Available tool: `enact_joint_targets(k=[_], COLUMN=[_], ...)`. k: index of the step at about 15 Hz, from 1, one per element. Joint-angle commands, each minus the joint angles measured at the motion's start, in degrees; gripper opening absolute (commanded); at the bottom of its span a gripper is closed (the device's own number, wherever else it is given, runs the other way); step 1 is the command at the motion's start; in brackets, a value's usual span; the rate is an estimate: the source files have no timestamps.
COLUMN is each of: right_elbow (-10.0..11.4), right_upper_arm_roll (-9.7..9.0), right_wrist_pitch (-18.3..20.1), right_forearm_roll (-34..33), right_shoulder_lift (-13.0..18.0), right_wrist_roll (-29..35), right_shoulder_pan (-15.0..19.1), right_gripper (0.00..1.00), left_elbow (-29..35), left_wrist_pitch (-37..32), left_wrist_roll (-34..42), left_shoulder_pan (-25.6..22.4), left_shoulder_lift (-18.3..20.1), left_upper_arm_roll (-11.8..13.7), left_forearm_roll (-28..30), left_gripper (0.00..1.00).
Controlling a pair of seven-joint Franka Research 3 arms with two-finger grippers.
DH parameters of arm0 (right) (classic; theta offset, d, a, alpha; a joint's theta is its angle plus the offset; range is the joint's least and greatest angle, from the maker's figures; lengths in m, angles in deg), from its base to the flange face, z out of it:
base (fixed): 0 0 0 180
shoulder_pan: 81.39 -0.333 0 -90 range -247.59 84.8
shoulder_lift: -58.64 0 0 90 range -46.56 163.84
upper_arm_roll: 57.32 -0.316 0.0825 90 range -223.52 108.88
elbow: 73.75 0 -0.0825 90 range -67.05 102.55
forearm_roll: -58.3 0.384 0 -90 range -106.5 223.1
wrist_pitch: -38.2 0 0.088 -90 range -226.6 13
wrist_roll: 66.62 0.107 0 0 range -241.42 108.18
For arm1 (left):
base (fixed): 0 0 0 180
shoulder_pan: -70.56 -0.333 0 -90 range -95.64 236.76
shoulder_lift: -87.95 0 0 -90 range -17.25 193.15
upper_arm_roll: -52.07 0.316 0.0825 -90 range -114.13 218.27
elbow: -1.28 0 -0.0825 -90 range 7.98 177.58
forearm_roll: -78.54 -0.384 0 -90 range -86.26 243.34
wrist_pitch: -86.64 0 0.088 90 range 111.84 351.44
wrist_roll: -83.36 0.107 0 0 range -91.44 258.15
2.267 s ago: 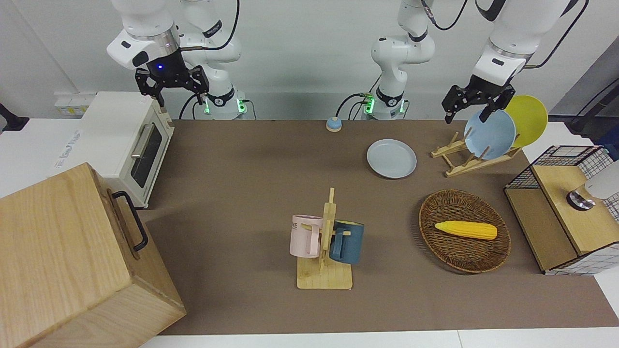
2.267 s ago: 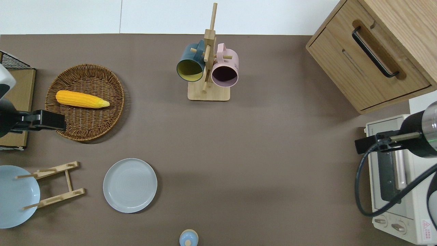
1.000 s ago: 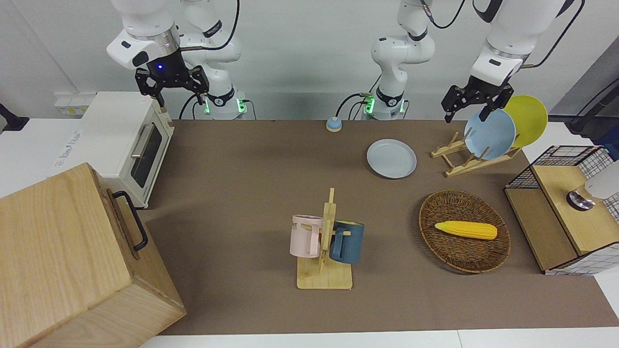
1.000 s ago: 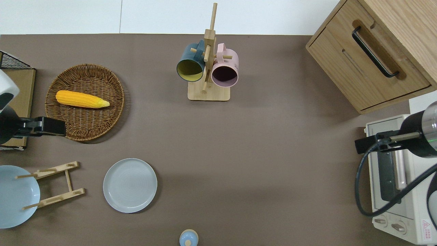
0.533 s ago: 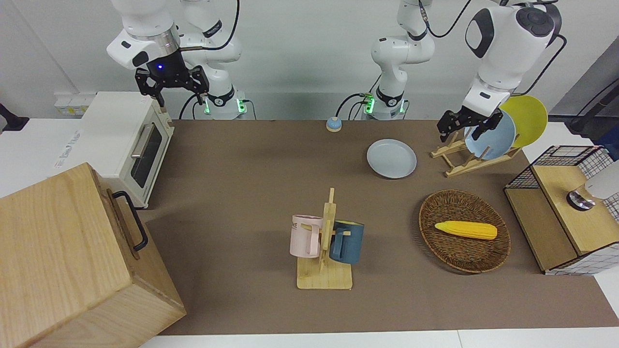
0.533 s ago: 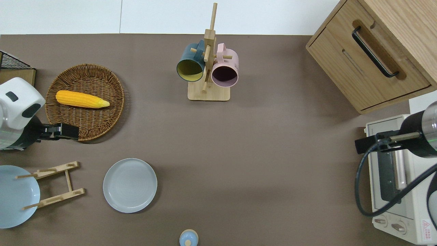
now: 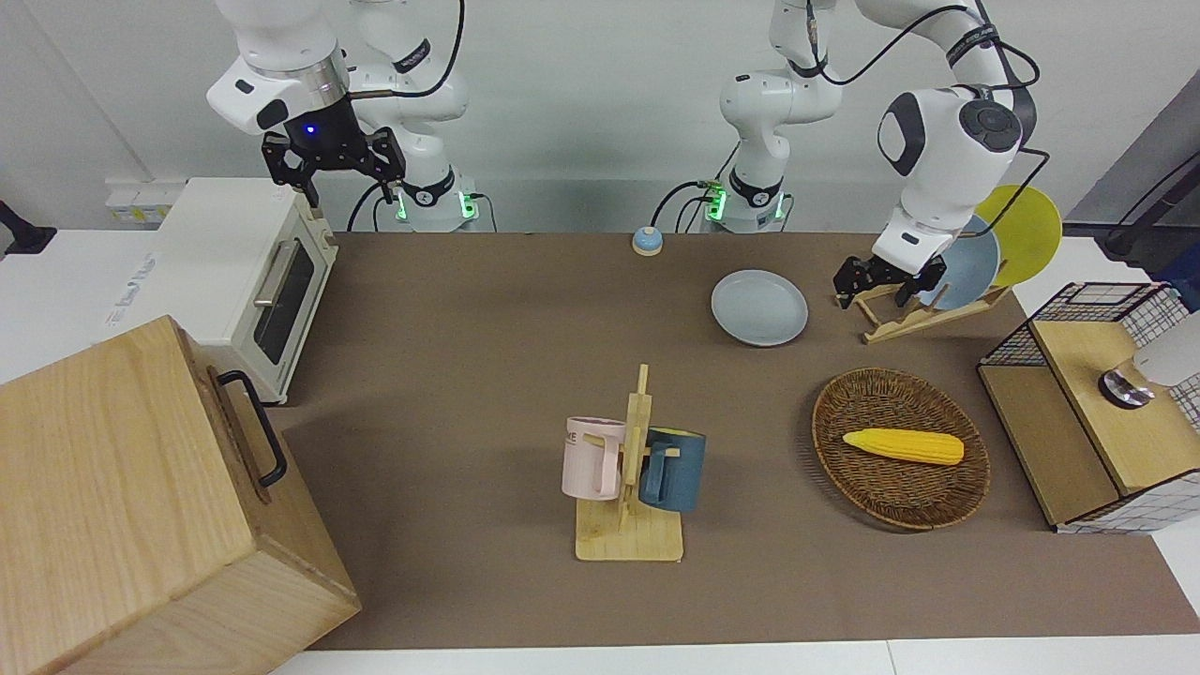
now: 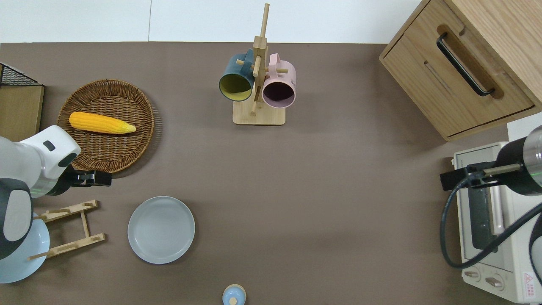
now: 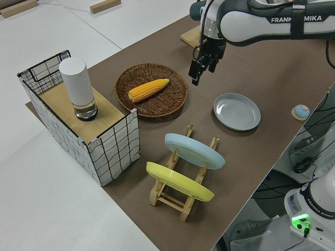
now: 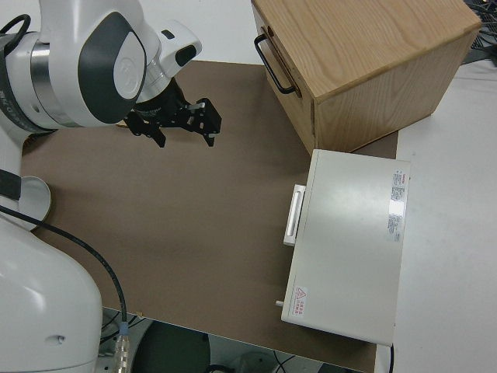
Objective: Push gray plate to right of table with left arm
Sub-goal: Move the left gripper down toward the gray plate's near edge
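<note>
The gray plate (image 7: 759, 307) lies flat on the brown table (image 7: 469, 328), close to the robots, beside the wooden plate rack (image 7: 900, 314). It also shows in the overhead view (image 8: 161, 229) and the left side view (image 9: 236, 111). My left gripper (image 7: 874, 292) is open and empty. In the overhead view it (image 8: 106, 178) hangs low over bare table between the wicker basket and the plate rack, apart from the gray plate. The right arm is parked, its gripper (image 7: 333, 178) open.
The rack holds a sky-blue plate (image 7: 970, 267) and a yellow plate (image 7: 1027, 230). A wicker basket (image 7: 844, 450) holds a corn cob (image 7: 905, 446). A mug rack (image 7: 633, 469), a small blue bell (image 7: 647, 241), a toaster oven (image 7: 244, 272), a wooden cabinet (image 7: 141, 497) and a wire crate (image 7: 1097, 403) stand around.
My left arm has come down and swung from over the crate's edge toward the gray plate, still open. The gray plate and the right arm have not moved.
</note>
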Motion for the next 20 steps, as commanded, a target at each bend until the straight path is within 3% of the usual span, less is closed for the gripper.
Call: enact_joint_targets(k=[1,5,11,16,20], right_elbow=[0.0,0.0,0.0,0.0,0.0], right_upper_arm_roll=[-1.09,-1.09,-1.09,-1.09,-1.09], right_wrist_pitch=[0.8,0.8,0.8,0.8,0.8], right_forearm_roll=[-0.5,-0.5,-0.5,-0.5,-0.5], right_shoulder_lift=[0.5,0.5,0.5,0.5,0.5], right_wrist_roll=[-0.5,-0.5,-0.5,-0.5,-0.5], right_shoulder_pan=[1.3,1.3,1.3,1.3,1.3], right_gripper=[0.996,0.996,0.996,0.996,0.996], left_elbow=[6.5,10.8,20.9,27.9,29.8], left_wrist_pitch=[3.8,4.6,11.7,18.4,19.0], left_wrist_roll=[2.2,3.3,3.3,3.3,3.3], left_shoulder_pan=[-1.6,-1.6,-1.6,-2.2,-2.2], left_shoulder_lift=[3.3,5.3,9.3,9.4,9.3], left_upper_arm_roll=[-0.4,-0.4,-0.7,-1.0,-1.3], left_forearm_roll=[-0.2,1.5,2.4,6.2,9.1], left_gripper=[0.97,0.96,0.96,0.95,0.94])
